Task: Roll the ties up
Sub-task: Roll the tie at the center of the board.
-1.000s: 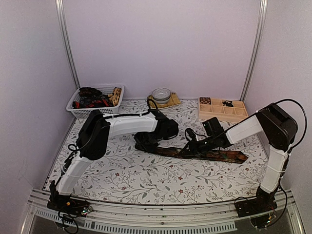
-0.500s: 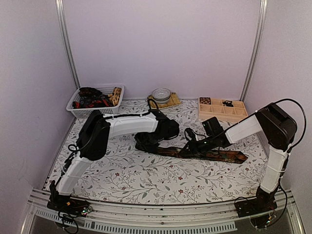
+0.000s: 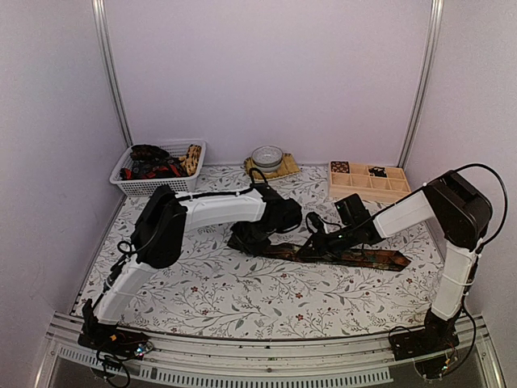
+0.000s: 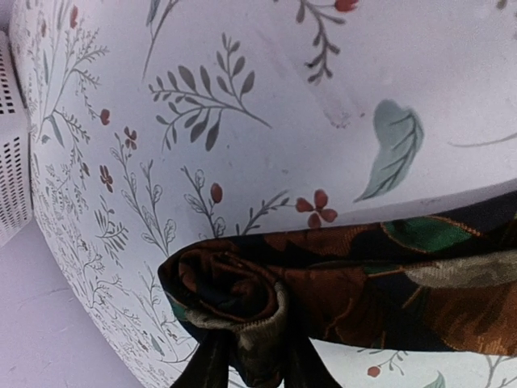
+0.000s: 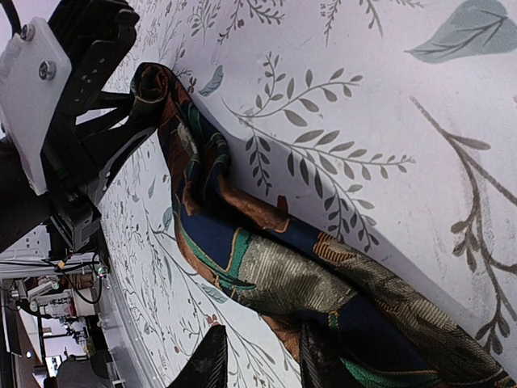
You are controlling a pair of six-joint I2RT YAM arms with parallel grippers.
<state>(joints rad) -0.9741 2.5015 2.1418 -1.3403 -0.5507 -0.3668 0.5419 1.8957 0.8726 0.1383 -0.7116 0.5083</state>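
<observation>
A dark tie [image 3: 355, 257] with a red-brown and green pattern lies stretched across the middle of the table. Its left end is wound into a small roll [image 4: 230, 295]. My left gripper [image 3: 245, 240] is shut on that roll, and in the left wrist view the left gripper [image 4: 252, 368] has a finger on each side of it. My right gripper [image 3: 309, 242] is low over the tie's middle. In the right wrist view the right gripper [image 5: 262, 360] is open. One of its fingers is over the tie [image 5: 283, 275] and the other over bare table. The left gripper [image 5: 89, 121] shows beyond.
A white basket [image 3: 129, 187] holding more ties stands at the back left. A bowl [image 3: 266, 156] on a mat sits at the back centre. A wooden compartment box [image 3: 367, 182] is at the back right. Walls close in on both sides.
My left gripper has moved slightly to the right along the tie, carrying the rolled end with it. The right arm has stayed in place.
</observation>
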